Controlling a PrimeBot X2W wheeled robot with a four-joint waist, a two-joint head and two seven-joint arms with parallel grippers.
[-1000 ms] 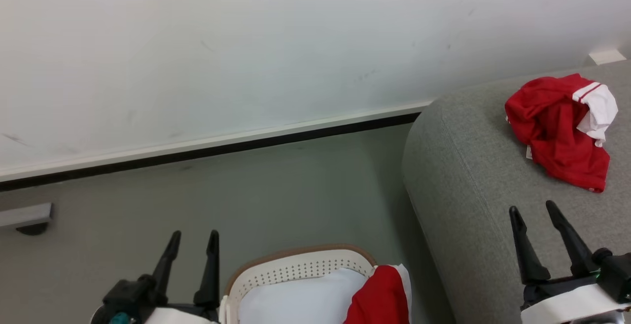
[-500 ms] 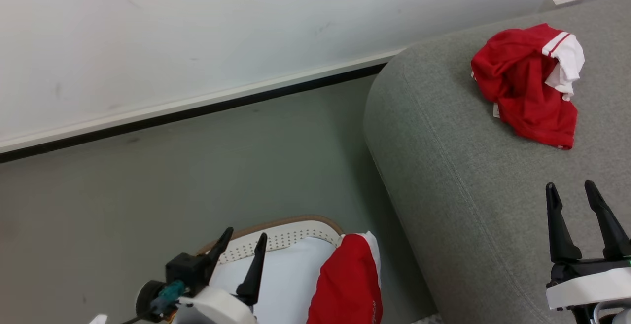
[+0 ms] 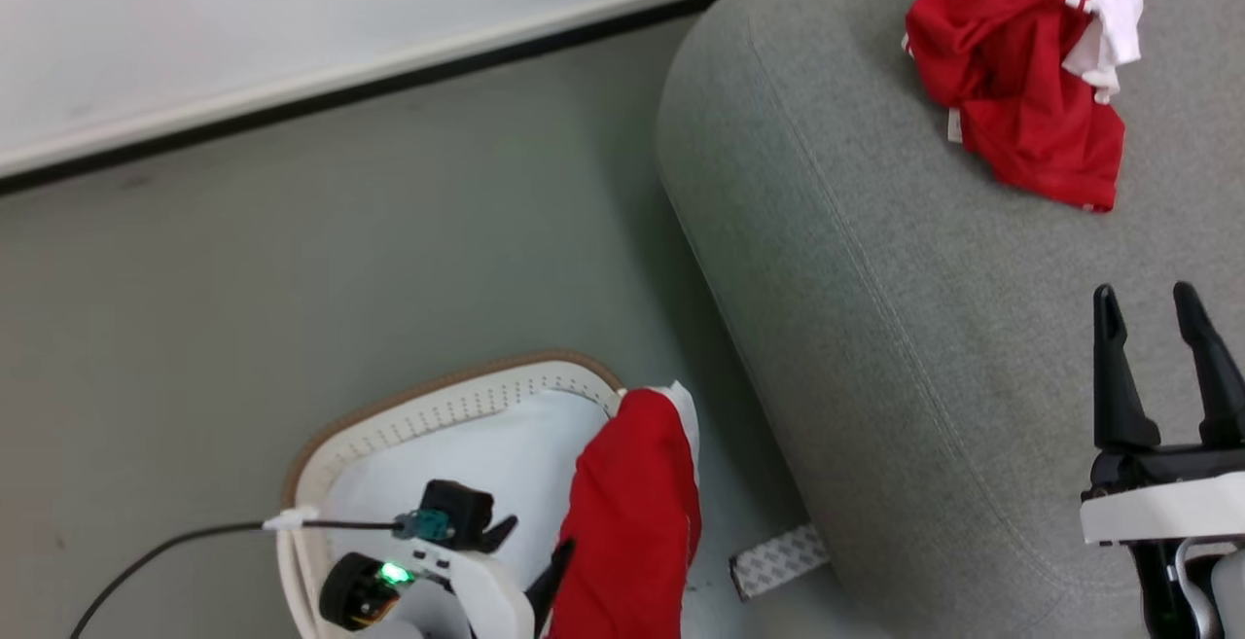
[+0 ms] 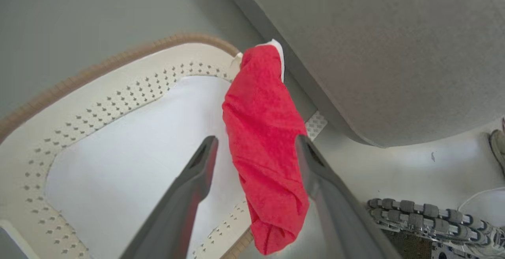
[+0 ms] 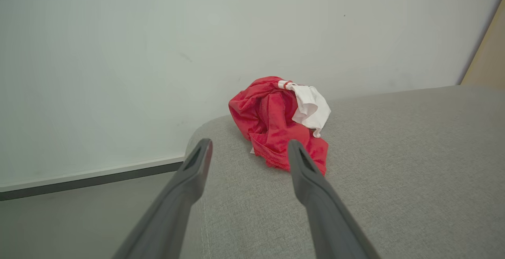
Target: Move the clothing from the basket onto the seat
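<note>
- Since the left claw (image 3: 535,542) has dropped, released, to the white perforated brown-rimmed basket (image 3: 428,406), a grasp looks next. A soft red garment (image 3: 632,503) drapes its seat-side rim, and a red-and-white garment (image 3: 1012,85) lies near the grey upholstered seat's (image 3: 875,279) far edge.
- Left wrist: garment between the fingers, ungrasped; pale cloth (image 4: 130,140) inside the basket.
- Right wrist: right claw (image 5: 248,144) released, empty, over the seat.

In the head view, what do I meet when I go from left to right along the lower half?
Black cable → basket → red garment hanging over the basket's rim → patterned strip on the floor → seat → right gripper.
</note>
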